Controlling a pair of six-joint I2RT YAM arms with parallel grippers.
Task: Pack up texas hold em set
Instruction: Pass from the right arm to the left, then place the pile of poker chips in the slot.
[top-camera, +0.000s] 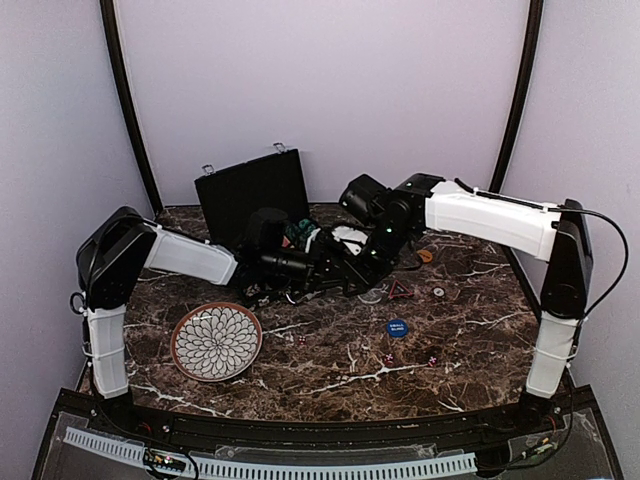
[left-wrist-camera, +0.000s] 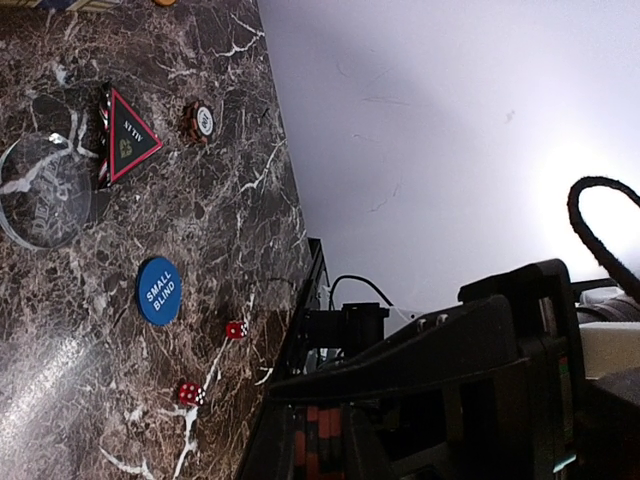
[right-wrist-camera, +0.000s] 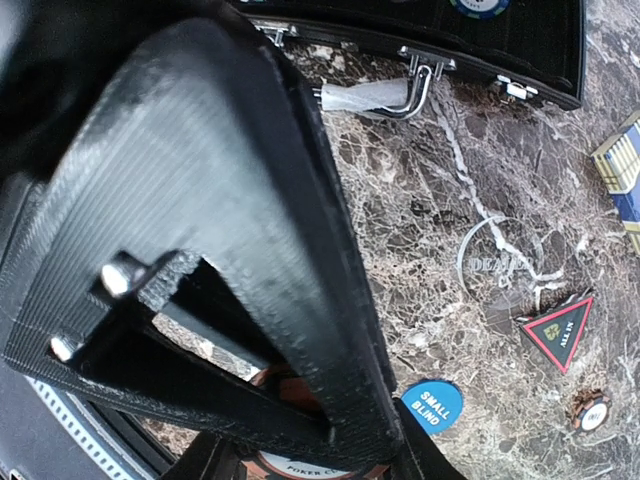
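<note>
Chip-loading looks like the step in hand: both arms crowd the open briefcase (top-camera: 250, 195) at the table's back. My right gripper (right-wrist-camera: 285, 452) seems clamped on a poker chip (right-wrist-camera: 305, 468). I cannot tell how the left gripper (top-camera: 320, 268) has its jaws. Next the chip needs a square drop into the case.

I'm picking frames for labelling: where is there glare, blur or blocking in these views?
Left wrist: blown-out glare on the wall, sheen on the table, yet the lettering on the blue button reads sharp. Right wrist: a dark finger close to the lens blocks the left half and most of a poker chip; table beyond is sharp. Top external: even light, soft detail.
</note>
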